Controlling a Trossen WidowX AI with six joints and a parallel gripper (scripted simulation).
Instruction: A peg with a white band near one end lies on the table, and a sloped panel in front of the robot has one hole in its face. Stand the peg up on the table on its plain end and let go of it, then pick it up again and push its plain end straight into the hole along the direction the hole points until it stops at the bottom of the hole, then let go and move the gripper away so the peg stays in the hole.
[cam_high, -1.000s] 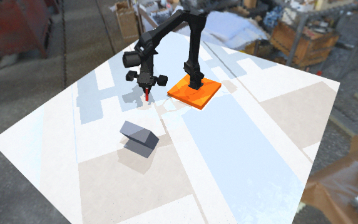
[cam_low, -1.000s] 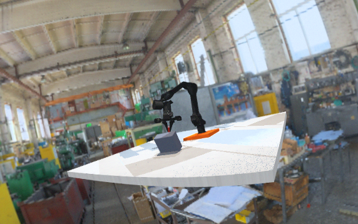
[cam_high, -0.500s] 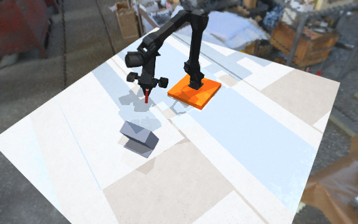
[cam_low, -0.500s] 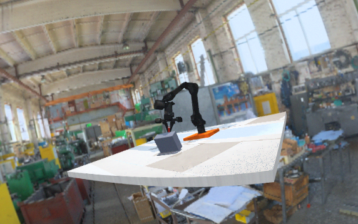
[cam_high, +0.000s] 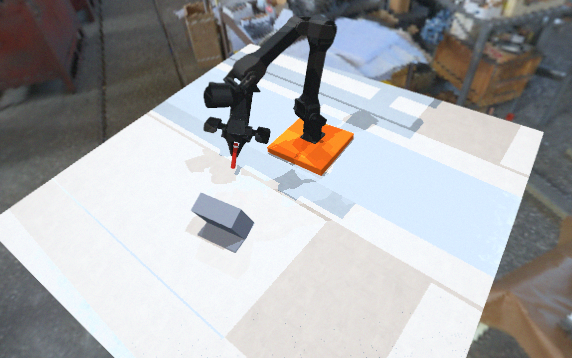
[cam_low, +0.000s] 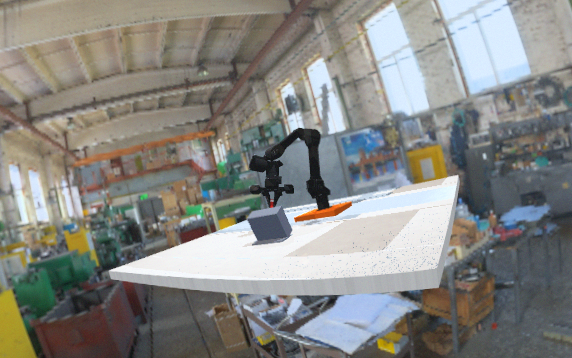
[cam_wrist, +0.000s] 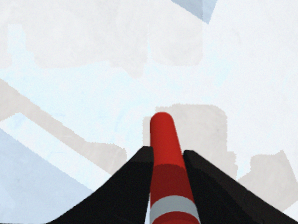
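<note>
The red peg (cam_high: 233, 161) (cam_low: 272, 204) (cam_wrist: 163, 132) hangs nearly upright, slightly tilted in the top view, with its plain end down. Its white band shows pale grey between the fingers in the wrist view, on the upper part. My gripper (cam_high: 234, 153) (cam_wrist: 166, 157) points down and is shut on the peg. Whether the plain end touches the table cannot be told. The grey sloped panel (cam_high: 218, 211) (cam_low: 270, 226) stands apart from the peg, farther out from the robot's base; it hides the peg's lower end in the exterior view. Its hole is not visible.
The white table (cam_high: 125, 200) (cam_low: 200, 265) carries pale blue and beige patches. The arm's base stands on an orange plate (cam_high: 322, 162) (cam_low: 320, 214), to the right of the gripper in the top view.
</note>
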